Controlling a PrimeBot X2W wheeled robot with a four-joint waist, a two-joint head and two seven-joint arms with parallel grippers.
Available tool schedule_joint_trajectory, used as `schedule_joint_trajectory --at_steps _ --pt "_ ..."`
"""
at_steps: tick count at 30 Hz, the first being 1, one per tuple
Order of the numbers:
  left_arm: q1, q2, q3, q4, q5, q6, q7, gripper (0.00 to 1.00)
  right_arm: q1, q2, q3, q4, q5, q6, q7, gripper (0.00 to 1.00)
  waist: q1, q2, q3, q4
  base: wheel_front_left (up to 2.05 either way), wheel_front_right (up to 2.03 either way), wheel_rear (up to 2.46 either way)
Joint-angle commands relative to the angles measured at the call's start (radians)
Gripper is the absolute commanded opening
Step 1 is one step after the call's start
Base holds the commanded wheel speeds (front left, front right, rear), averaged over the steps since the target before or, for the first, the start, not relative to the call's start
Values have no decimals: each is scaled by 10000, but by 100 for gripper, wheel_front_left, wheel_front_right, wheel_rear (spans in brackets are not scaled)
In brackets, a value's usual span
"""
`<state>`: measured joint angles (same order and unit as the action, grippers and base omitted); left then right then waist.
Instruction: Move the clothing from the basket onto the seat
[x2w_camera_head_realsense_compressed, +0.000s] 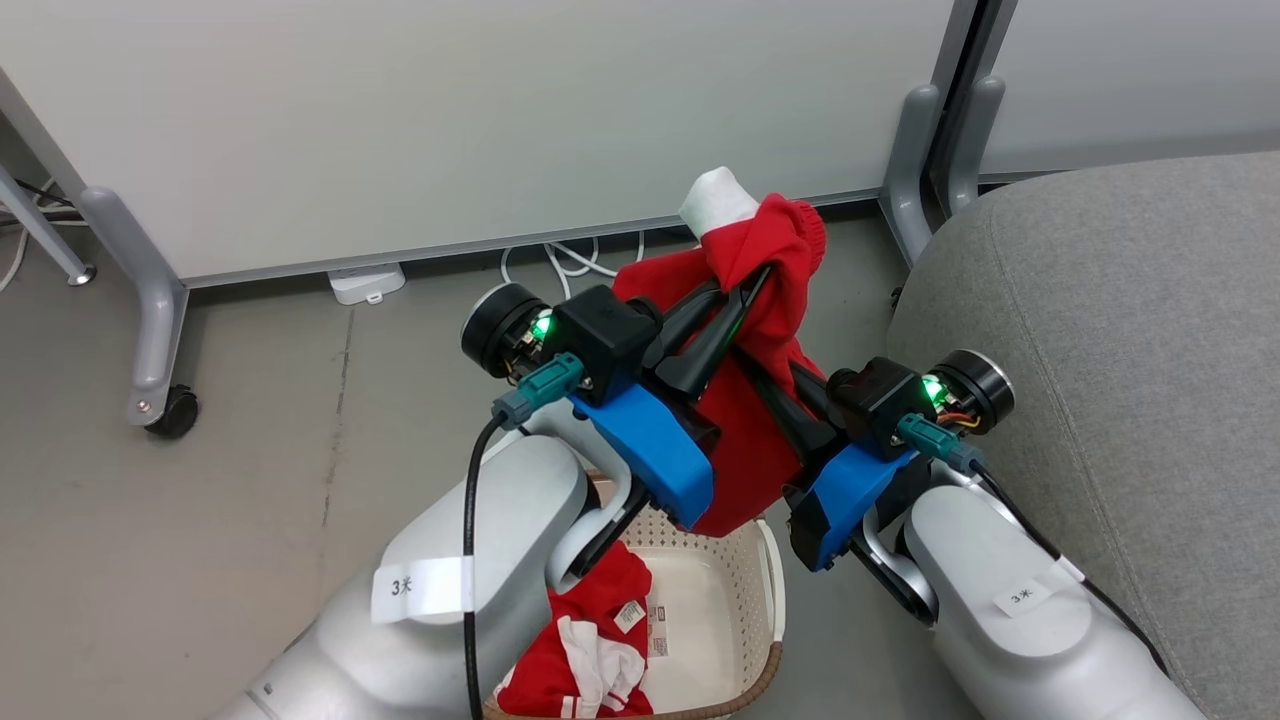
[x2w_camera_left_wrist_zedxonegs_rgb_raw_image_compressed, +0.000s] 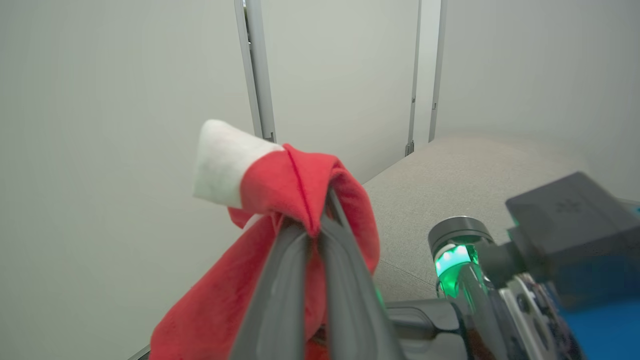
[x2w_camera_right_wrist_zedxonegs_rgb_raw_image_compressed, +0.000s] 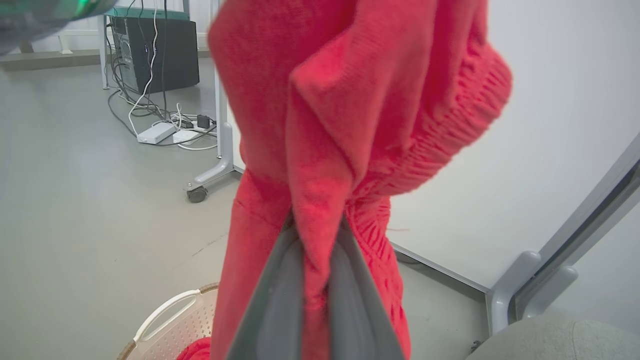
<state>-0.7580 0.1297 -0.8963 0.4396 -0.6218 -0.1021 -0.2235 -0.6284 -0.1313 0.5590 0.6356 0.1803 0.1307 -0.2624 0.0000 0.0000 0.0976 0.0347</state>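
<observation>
Clenched on one bright red soft garment (x2w_camera_head_realsense_compressed: 748, 455) are my left gripper (x2w_camera_head_realsense_compressed: 750, 290) and right gripper (x2w_camera_right_wrist_zedxonegs_rgb_raw_image_compressed: 317, 232), mid-frame above the cream perforated basket (x2w_camera_head_realsense_compressed: 772, 572); next, I think, I must carry it to the grey upholstered seat (x2w_camera_head_realsense_compressed: 1100, 300), right.

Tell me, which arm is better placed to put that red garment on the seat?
Probably the right gripper: shut on the garment, nearest the seat. The left gripper holds it too, farther away.

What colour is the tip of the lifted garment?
White tip on the red garment; the left wrist view shows it best.
</observation>
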Motion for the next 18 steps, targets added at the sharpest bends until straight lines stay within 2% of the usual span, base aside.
schedule_joint_trajectory --at_steps 1,9,10,11,18 --pt "-116 67 -14 33 5 49 -74 0 0 -32 11 -43 63 1 -38 0 0 0 -3 -2 0 0 0" --pt "-131 76 -51 193 -38 84 -22 0 96 -58 -13 -162 62 1 -38 0 0 0 23 13 0 0 0" --pt "-134 72 -67 224 -45 88 -3 92 102 -60 -17 -172 68 1 -38 0 0 0 25 16 0 0 0" --pt "-137 60 -35 238 -62 115 -20 100 107 -57 -40 -191 82 1 -38 0 0 0 31 18 0 0 0" --pt "-90 107 -84 458 -71 137 -43 100 212 -53 -235 -370 81 1 -38 0 0 0 72 7 0 0 0"
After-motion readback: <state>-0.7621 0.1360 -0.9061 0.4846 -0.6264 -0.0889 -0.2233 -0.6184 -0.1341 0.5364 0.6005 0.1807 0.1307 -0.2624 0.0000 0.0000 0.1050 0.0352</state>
